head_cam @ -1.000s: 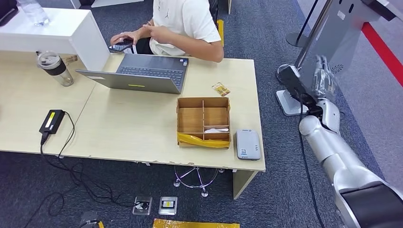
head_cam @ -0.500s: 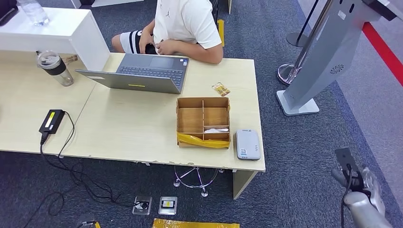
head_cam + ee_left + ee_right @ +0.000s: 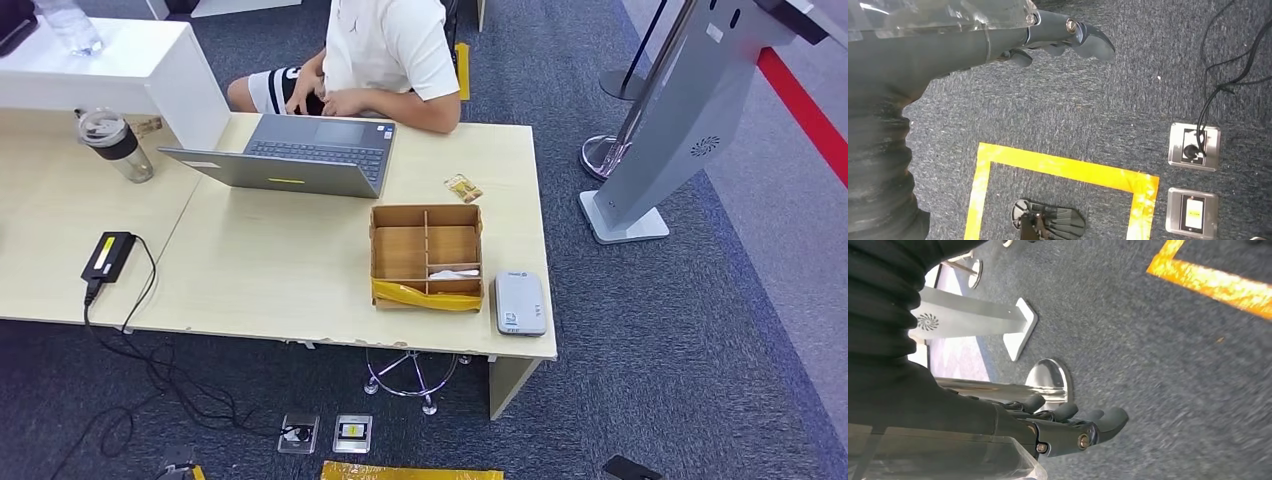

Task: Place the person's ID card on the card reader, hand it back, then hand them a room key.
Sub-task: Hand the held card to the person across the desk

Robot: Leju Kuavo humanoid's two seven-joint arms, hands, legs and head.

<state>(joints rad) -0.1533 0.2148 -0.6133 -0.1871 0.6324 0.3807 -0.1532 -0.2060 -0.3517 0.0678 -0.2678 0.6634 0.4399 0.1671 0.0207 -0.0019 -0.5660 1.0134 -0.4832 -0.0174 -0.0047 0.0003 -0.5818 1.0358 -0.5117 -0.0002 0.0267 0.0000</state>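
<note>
left hand (image 3: 1048, 37): hangs over dark grey carpet (image 3: 1108, 115), dark fingers stretched out and a little apart, holding nothing.
right hand (image 3: 1068, 427): also over carpet, fingers loosely extended and apart, nothing in them; a shiny chrome stanchion base (image 3: 1050, 380) and a white kiosk foot (image 3: 1018, 327) lie beyond it.
card reader: flat light-grey rectangular card reader (image 3: 520, 303) lies on the pale wooden table (image 3: 280, 270) at its near right corner, just beside the right wall of the box; nothing on top of it.
ID card: cannot tell where it is.
room key: a white flat piece (image 3: 455, 273) sits in the near right compartment of the open brown cardboard divider box (image 3: 426, 257); too small to say if it is a key card.
box: four compartments, yellow tape along the near edge.
small item: a tiny orange-yellow wrapped packet (image 3: 464, 187) on the table beyond the box, apart from it.
person: person in a white t-shirt (image 3: 385, 50) seated at the far side of the table, hands down near the lap behind the laptop.
laptop: open grey laptop (image 3: 295, 155) in front of the person, screen lid lying low toward the robot.
left table: clear tumbler with a dark band (image 3: 115, 143), black power brick (image 3: 108, 255) with its cable running off the table edge.
floor: yellow tape outline (image 3: 1058, 170) and two metal floor socket plates (image 3: 1193, 145) by the left hand; grey kiosk stand (image 3: 690, 110) to the right of the table.
</note>
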